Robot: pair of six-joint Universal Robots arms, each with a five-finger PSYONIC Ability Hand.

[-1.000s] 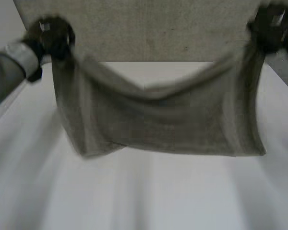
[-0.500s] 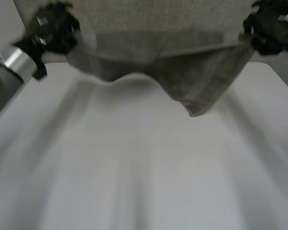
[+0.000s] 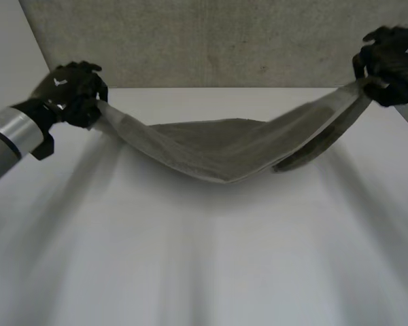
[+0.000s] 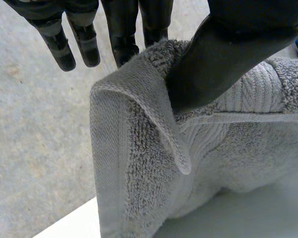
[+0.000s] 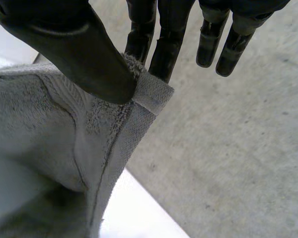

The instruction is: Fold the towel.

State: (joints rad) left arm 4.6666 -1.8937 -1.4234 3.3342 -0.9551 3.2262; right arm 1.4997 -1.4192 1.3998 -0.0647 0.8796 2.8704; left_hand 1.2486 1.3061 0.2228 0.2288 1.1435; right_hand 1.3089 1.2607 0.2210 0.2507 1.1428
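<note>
A grey towel point(image 3: 224, 146) hangs stretched between my two hands above the white table point(image 3: 204, 258), sagging in the middle close to the tabletop. My left hand point(image 3: 71, 88) pinches one corner of it at the far left. In the left wrist view the thumb point(image 4: 223, 54) presses the towel point(image 4: 149, 163) corner against the fingers point(image 4: 129, 34). My right hand point(image 3: 391, 58) holds the opposite corner at the far right, slightly higher. In the right wrist view its thumb point(image 5: 74, 44) clamps the towel point(image 5: 49, 144) corner against the fingers point(image 5: 159, 39).
A grey speckled floor lies beyond the table's far edge. The table's right edge runs just under my right hand, and the grey floor point(image 5: 228, 148) lies beyond it.
The towel hung down like a curtain, then swung up and forward. Both hands came down and the towel now sags low and flat between them.
</note>
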